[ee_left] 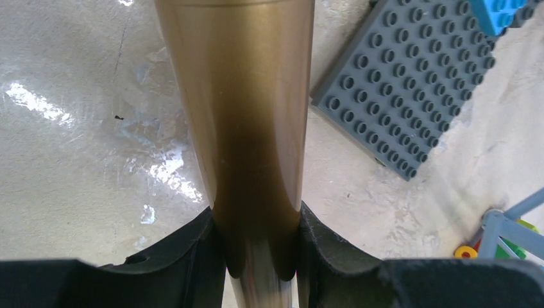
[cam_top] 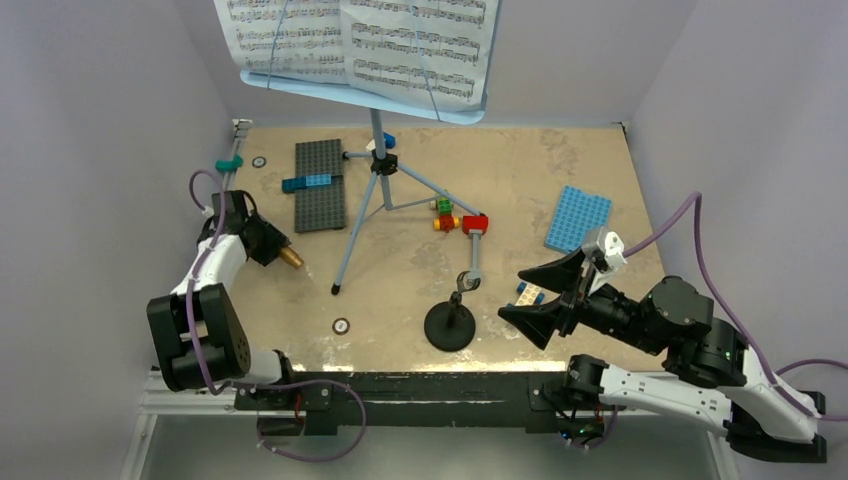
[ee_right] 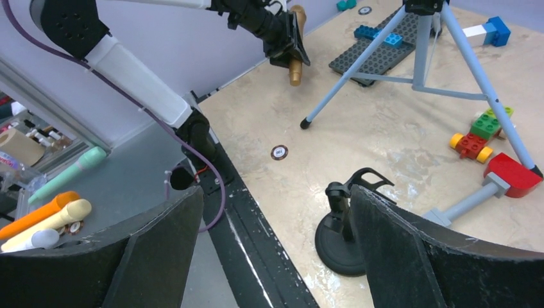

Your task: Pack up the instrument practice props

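My left gripper hovers at the table's left side, shut on the gold-brown toy microphone. In the left wrist view the microphone's shaft is pinched between the pads of that gripper. The black round-base mic stand stands upright near the front edge. My right gripper is open just to its right, and the stand shows beside the right finger of that gripper. The light-blue tripod music stand stands mid-table and carries white sheet-music pages.
A grey baseplate with a blue brick lies behind my left gripper. A blue baseplate lies at the right. Coloured bricks sit by a tripod leg with a black foot. Off the table's front edge lie tube-shaped items.
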You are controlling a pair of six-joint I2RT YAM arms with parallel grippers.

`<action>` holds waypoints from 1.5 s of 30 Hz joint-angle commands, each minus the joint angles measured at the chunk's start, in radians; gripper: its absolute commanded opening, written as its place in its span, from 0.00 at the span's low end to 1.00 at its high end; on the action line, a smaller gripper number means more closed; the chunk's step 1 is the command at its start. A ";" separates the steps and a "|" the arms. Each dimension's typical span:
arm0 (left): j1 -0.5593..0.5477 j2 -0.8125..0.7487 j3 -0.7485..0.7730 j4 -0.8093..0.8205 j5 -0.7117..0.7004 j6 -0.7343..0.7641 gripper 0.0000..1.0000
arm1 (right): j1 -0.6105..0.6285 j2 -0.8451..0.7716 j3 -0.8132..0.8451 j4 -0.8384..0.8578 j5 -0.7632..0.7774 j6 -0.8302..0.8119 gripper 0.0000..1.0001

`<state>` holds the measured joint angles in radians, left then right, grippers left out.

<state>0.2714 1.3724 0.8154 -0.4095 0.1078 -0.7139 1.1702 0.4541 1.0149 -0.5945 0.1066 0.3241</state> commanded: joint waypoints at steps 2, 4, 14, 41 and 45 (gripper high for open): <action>0.009 0.038 0.014 0.070 -0.025 -0.003 0.04 | 0.002 -0.032 0.023 -0.005 0.045 -0.034 0.89; 0.009 0.058 0.009 0.064 -0.050 -0.008 0.07 | 0.002 -0.028 0.022 -0.004 0.048 -0.040 0.89; 0.009 0.162 0.035 -0.001 -0.091 -0.015 0.28 | 0.002 -0.016 0.020 -0.002 0.049 -0.042 0.89; 0.002 0.076 0.079 -0.143 -0.170 0.012 0.70 | 0.002 -0.059 0.017 -0.066 0.117 -0.023 0.89; 0.002 -0.074 0.100 -0.169 -0.120 0.002 0.88 | 0.002 -0.033 -0.005 -0.049 0.108 -0.020 0.89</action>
<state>0.2726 1.4578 0.8734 -0.5587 -0.0654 -0.7132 1.1694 0.4122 1.0149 -0.6617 0.2001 0.2958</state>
